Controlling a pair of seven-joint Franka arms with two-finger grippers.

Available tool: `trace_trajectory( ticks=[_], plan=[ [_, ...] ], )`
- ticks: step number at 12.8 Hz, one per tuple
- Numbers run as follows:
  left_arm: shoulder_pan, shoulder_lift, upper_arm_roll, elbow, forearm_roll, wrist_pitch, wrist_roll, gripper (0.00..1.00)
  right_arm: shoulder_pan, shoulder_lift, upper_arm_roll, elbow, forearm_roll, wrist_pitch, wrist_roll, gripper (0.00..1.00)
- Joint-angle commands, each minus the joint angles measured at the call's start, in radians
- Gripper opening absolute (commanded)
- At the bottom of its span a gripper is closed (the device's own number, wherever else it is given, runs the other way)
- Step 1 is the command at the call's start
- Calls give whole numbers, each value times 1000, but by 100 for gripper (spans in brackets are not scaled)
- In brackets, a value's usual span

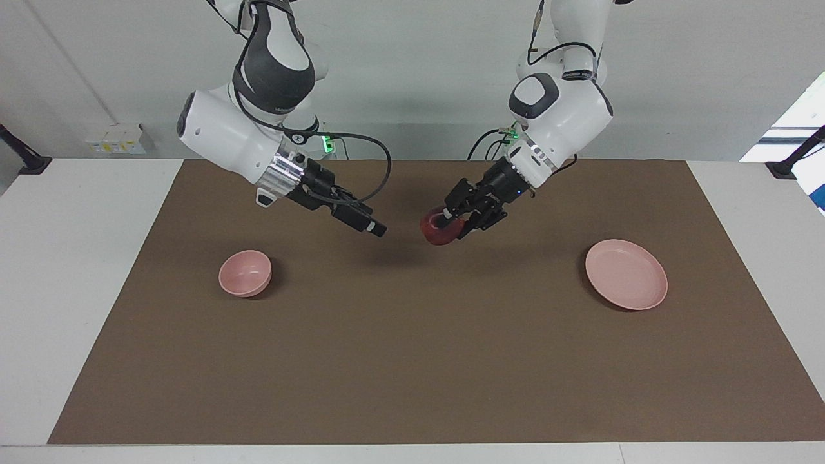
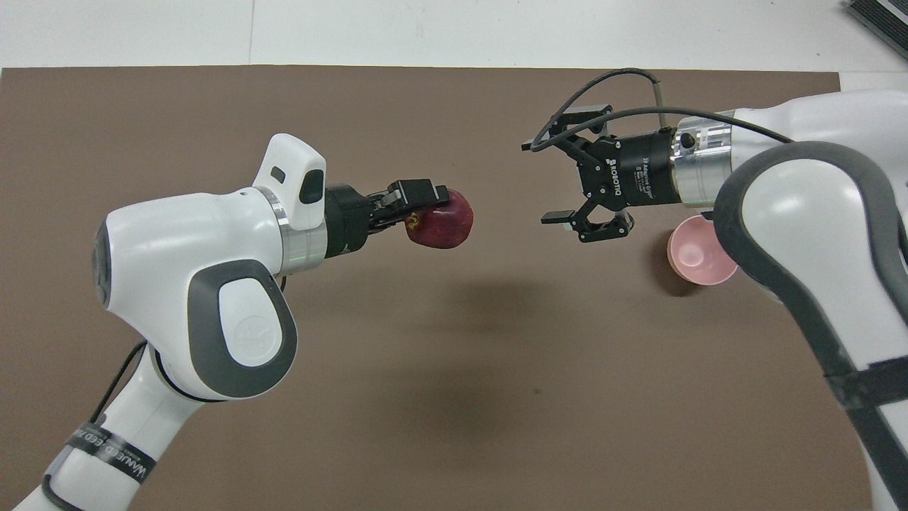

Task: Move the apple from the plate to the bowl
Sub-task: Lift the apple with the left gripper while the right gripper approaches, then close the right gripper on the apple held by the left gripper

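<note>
The dark red apple (image 1: 439, 231) (image 2: 443, 218) hangs in the air over the middle of the brown mat, with my left gripper (image 1: 447, 222) (image 2: 424, 205) shut on it. My right gripper (image 1: 372, 227) (image 2: 539, 182) is open and holds nothing. It is raised over the mat and faces the apple across a short gap. The pale pink plate (image 1: 626, 274) lies bare toward the left arm's end; in the overhead view the left arm hides it. The small pink bowl (image 1: 245, 273) (image 2: 699, 252) stands toward the right arm's end, partly covered from above by the right arm.
A brown mat (image 1: 412, 361) covers most of the white table (image 1: 77, 258). A black cable (image 1: 385, 169) loops beside the right wrist. Both arms lean in over the middle of the mat.
</note>
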Motion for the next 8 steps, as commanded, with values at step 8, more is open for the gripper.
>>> trace_trajectory(
  ticks=[8],
  plan=[
    [-8, -4, -89, 30, -54, 148, -12, 0, -15, 19, 7, -30, 72, -238, 101, 100]
  ],
)
